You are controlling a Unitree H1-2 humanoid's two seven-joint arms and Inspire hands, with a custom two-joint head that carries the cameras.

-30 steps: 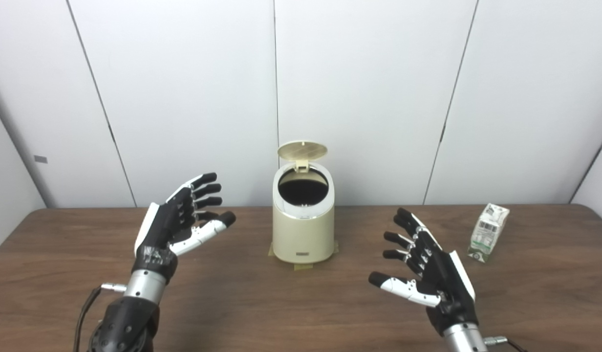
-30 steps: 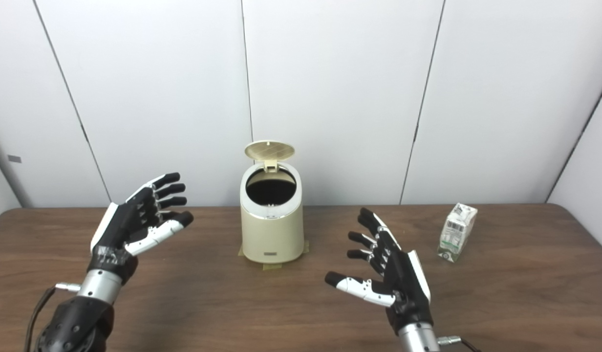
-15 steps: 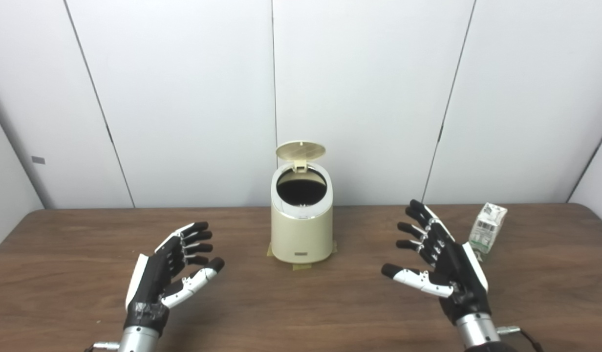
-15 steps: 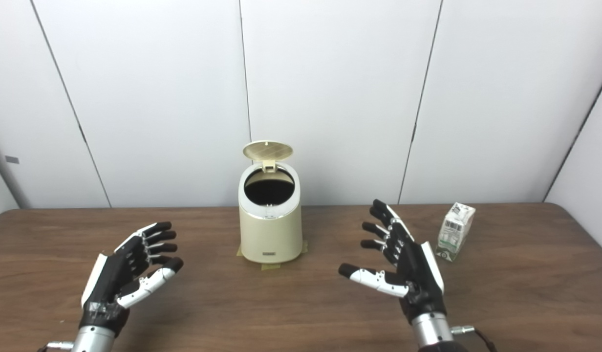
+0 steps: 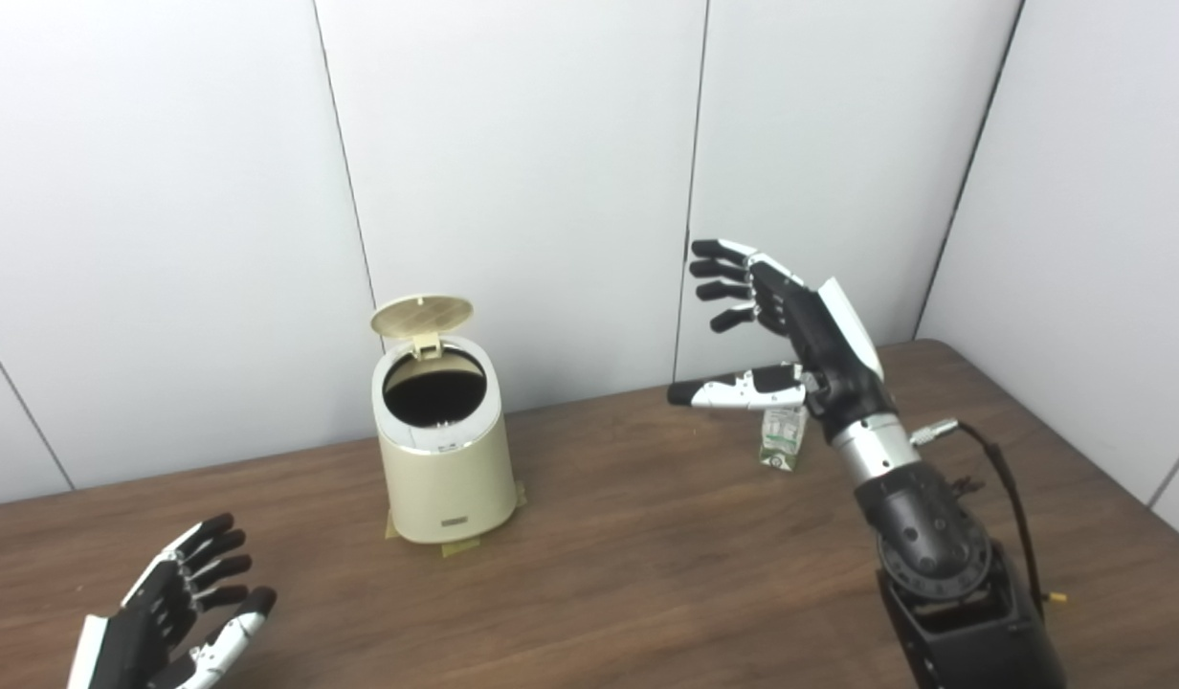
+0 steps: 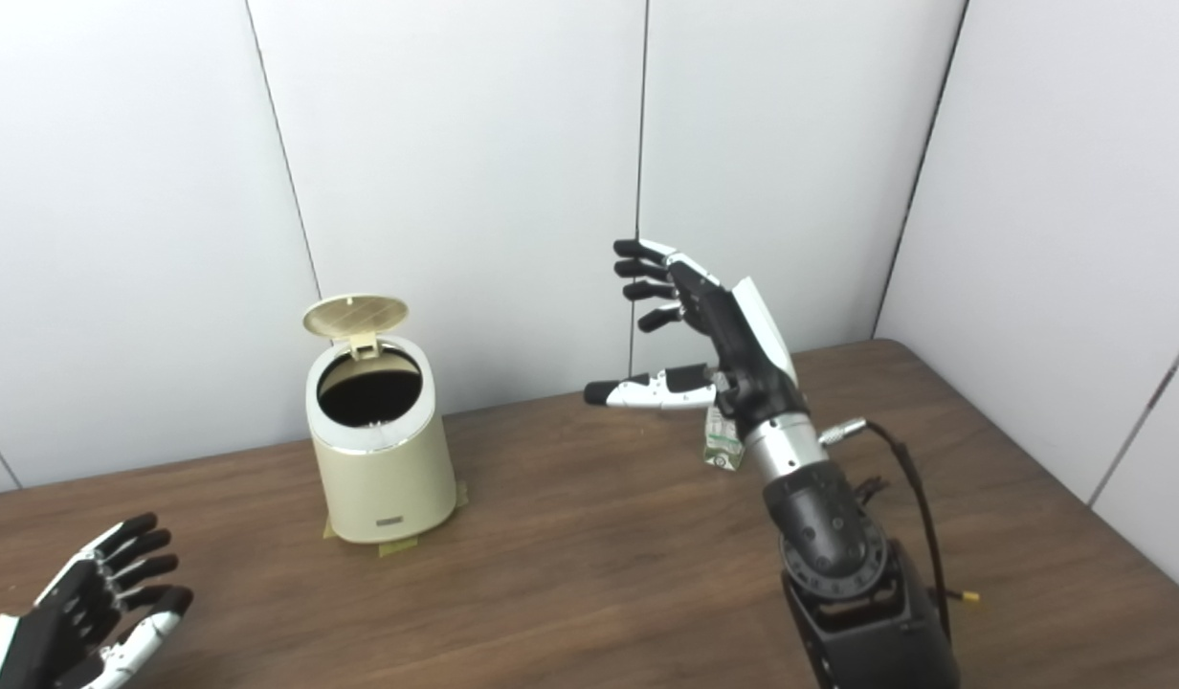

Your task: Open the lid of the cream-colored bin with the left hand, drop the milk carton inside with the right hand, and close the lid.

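Reaching up over the table [image 5: 647, 536], my right hand [image 5: 790, 330] is held high with its fingers spread apart. It holds nothing. The milk carton [image 5: 781, 440] stands on the table just under it, and my thumb and wrist hide its top half. I can only see the bottom part, white with some green on it.

My left hand [image 5: 164, 627] is low at the near left corner. It is spread too, holding nothing, well apart from everything.

The cream-colored bin [image 5: 441, 450] stands on bits of tape near the back wall, well to the left of the carton. Its lid [image 5: 422, 314] is tipped up at the back, so the dark hole on top is open.

I think the carton is small and light. It is made of thin card, so it may be soft and could dent if I squeeze hard. The sides look smooth, so it might slip. It is tall and thin, and I think a bump could knock it over.

The best place to hold it, I think, is the middle of the flat sides, with my thumb on one side and my fingers on the other. I would squeeze gently, just enough to lift it.

The bin hole looks wider than the carton, so I think it should drop in fine standing up.
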